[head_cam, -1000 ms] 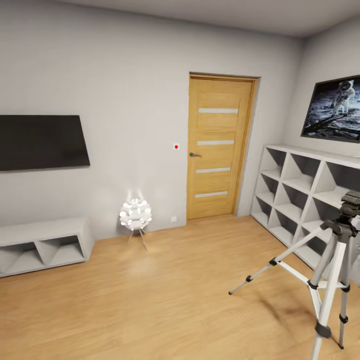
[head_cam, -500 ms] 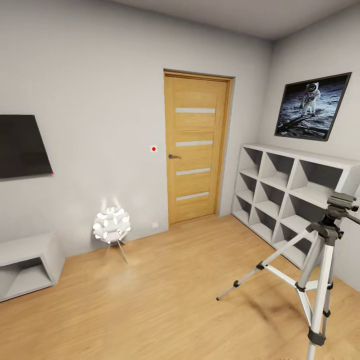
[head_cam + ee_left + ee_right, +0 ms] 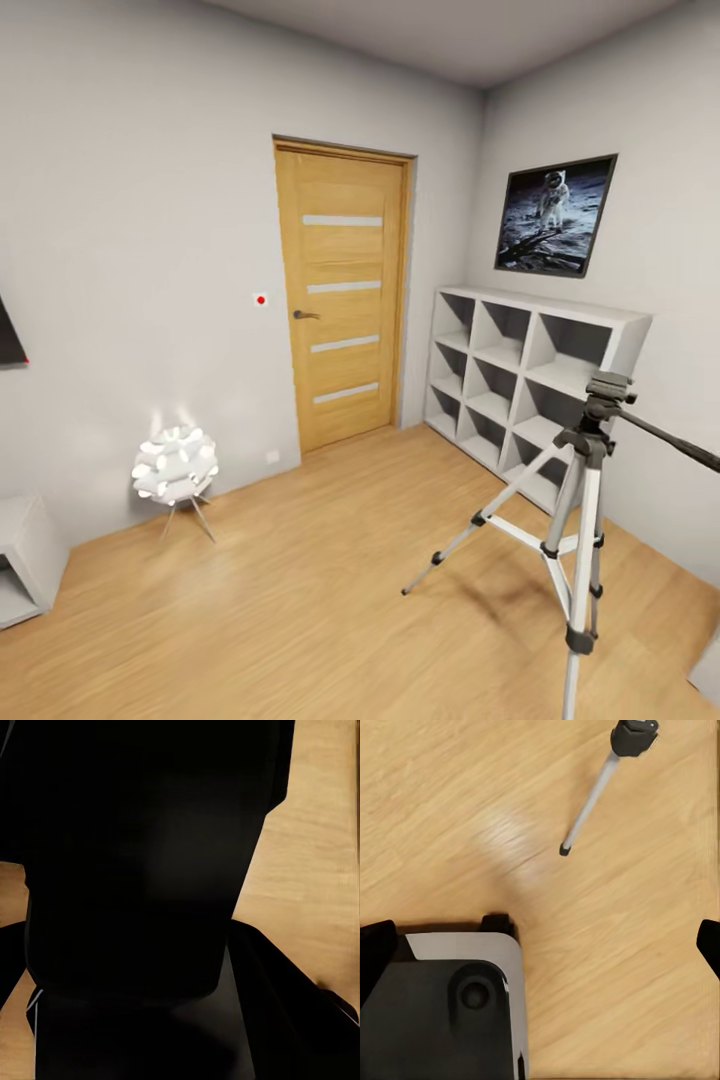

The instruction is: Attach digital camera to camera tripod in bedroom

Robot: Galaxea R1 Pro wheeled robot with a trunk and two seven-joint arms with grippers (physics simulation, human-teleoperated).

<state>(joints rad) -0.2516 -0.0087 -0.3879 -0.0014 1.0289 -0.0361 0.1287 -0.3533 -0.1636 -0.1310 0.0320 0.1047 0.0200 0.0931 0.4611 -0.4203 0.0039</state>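
Note:
The camera tripod stands on the wood floor at the right of the head view, in front of the grey cube shelves. Its silver legs are spread and its long pan handle points right. One tripod leg with its black foot crosses the right wrist view. My right gripper hangs open over bare floor, its fingertips far apart at the picture's edges. In the left wrist view a black boxy shape, which I take for the digital camera, sits close to the lens between the fingers of my left gripper.
An oak door is in the far wall, with an astronaut poster on the right wall above the cube shelves. A white-ball floor lamp stands at the left. My own grey and black base is below the right gripper.
The head view has swung to the right: door, lamp and shelves slid left in the picture, the wall screen is almost out, and more of the tripod has come into view.

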